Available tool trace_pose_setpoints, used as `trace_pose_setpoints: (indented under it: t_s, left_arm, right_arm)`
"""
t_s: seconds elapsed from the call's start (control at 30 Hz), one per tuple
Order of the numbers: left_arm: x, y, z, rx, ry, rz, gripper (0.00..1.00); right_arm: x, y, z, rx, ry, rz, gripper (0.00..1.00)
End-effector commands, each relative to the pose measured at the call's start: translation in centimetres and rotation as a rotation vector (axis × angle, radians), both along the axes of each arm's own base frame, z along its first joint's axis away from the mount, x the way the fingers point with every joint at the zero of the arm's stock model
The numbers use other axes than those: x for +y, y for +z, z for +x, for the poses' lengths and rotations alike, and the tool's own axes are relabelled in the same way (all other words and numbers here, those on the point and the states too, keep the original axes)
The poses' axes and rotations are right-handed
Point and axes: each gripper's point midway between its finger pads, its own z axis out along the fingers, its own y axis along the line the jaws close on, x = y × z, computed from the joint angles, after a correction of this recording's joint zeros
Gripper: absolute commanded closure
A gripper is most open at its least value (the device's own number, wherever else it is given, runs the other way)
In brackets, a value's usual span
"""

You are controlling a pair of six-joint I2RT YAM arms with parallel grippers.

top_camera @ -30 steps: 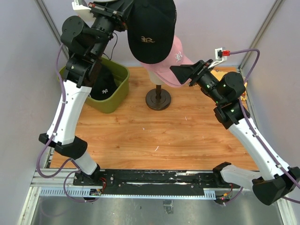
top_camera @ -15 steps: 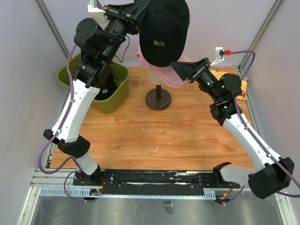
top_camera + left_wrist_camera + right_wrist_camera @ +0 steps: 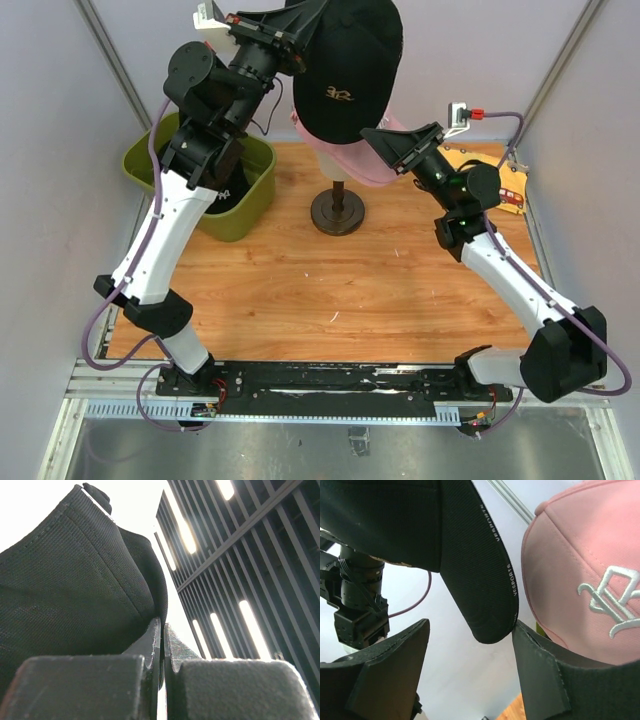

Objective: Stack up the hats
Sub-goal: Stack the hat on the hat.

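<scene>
bin, olive [image 3: 250, 212] back-left | dark stand base [image 3: 337, 212] ctr-back | yellow-red obj [image 3: 508, 190] rt edge | wood table [image 3: 330, 290]

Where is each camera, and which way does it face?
Top external: above, behind the bases, looking down at table, both arms, black cap above pink cap.
Left wrist: looks up past the left gripper, shut on the black cap, to ceiling lights.
Right wrist: looks up through the open right gripper at both caps.
Shared: black cap.
</scene>
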Motion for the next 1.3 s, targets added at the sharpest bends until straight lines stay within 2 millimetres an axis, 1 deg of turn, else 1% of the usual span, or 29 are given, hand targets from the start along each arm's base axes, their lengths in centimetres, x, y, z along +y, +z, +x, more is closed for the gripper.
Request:
trace_pose_setpoints:
  t_s: [0.0, 0.17, 0.37, 0.43, 0.53, 0.63, 0.83, 0.97, 1.03, 1.13, 1.27]
  left_arm:
    - [0.1, 1.0, -0.6, -0.031, -0.006, -0.048, 0.99]
    - [0.4, 0.7, -0.4, -0.024, 0.013, -0.055, 0.99]
    - [0.6, 0.3, -0.2, -0.018, 0.025, -0.059, 1.00]
    - [0.8, 0.1, -0.1, -0.014, 0.037, -0.060, 0.99]
    - [1.4, -0.4, 0.2, -0.005, 0.080, -0.054, 0.99]
    - [2.3, -0.9, 0.4, 0.003, 0.131, -0.042, 1.00]
    - [2.7, -2.7, 1.2, 0.024, 0.202, 0.015, 1.00]
    - [3.1, -3.6, 1.8, 0.034, 0.257, 0.074, 0.99]
    - [3.3, -4.1, 2.0, 0.035, 0.288, 0.115, 1.00]
    - [3.4, -5.0, 2.5, 0.051, 0.322, 0.172, 1.00]
    - [3.6, -6.5, 3.2, 0.077, 0.365, 0.240, 0.99]
  right_arm:
    - [-0.6, 2.0, -1.2, -0.059, 0.062, 0.103, 0.35]
    - [-0.7, 1.9, -0.9, -0.043, 0.062, 0.119, 0.51]
    - [-1.3, 2.1, -0.2, -0.024, 0.062, 0.154, 0.77]
    - [-1.7, 2.2, -0.1, -0.018, 0.059, 0.162, 0.87]
    - [-3.0, 2.2, 0.3, 0.006, 0.038, 0.179, 0.98]
    - [-4.5, 2.0, 0.8, 0.040, 0.017, 0.194, 0.99]
    - [-6.6, 2.2, 1.3, 0.127, 0.036, 0.229, 0.99]
    - [-8.1, 2.0, 2.0, 0.220, 0.061, 0.278, 1.00]
    - [-8.3, 1.6, 2.3, 0.272, 0.085, 0.291, 1.00]
    - [-8.1, 1.1, 2.7, 0.326, 0.117, 0.307, 0.99]
    - [-8.5, 0.4, 3.3, 0.392, 0.143, 0.350, 0.99]
